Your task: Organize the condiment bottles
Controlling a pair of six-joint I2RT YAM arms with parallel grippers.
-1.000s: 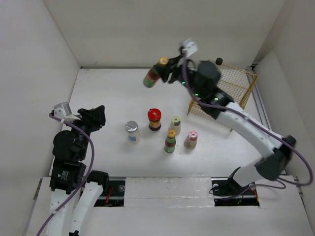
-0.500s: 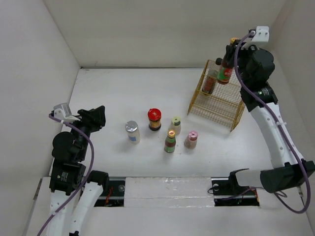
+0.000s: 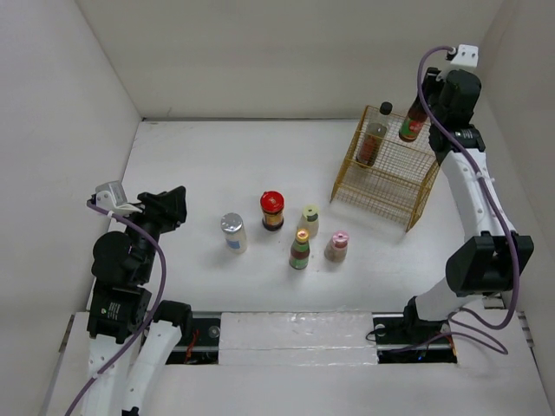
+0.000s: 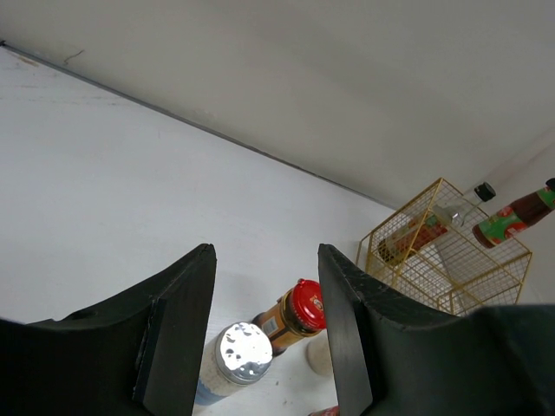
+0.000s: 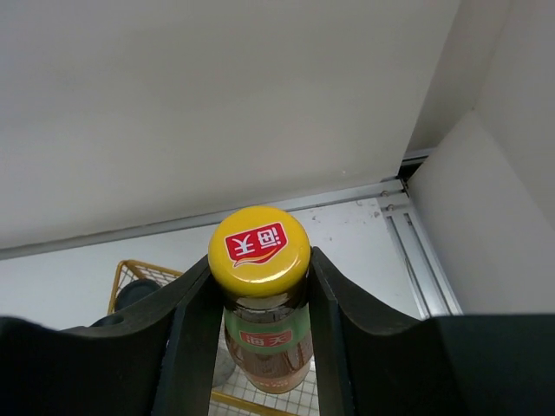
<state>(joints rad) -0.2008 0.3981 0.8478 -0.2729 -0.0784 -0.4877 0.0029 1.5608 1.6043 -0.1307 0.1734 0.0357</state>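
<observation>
My right gripper (image 3: 422,111) is shut on the neck of a brown bottle with a yellow cap (image 3: 413,125) and holds it upright over the far right part of the gold wire basket (image 3: 387,186). In the right wrist view the fingers clamp it just below the cap (image 5: 259,246). A tall clear bottle with a black cap (image 3: 374,139) stands inside the basket. On the table stand the red-capped jar (image 3: 272,210), the silver-capped jar (image 3: 232,232), the pale-green-capped one (image 3: 309,220), a second yellow-capped bottle (image 3: 300,250) and the pink-capped one (image 3: 337,246). My left gripper (image 3: 169,208) is open and empty, left of them.
White walls enclose the table on three sides; the right wall is close behind my right gripper. The basket (image 4: 442,256) stands at the back right. The left wrist view looks over the silver cap (image 4: 245,353) and the red cap (image 4: 306,306).
My right arm has swung the yellow-capped bottle from the back middle to the right, over the basket, and brought it upright. The left arm has not moved.
</observation>
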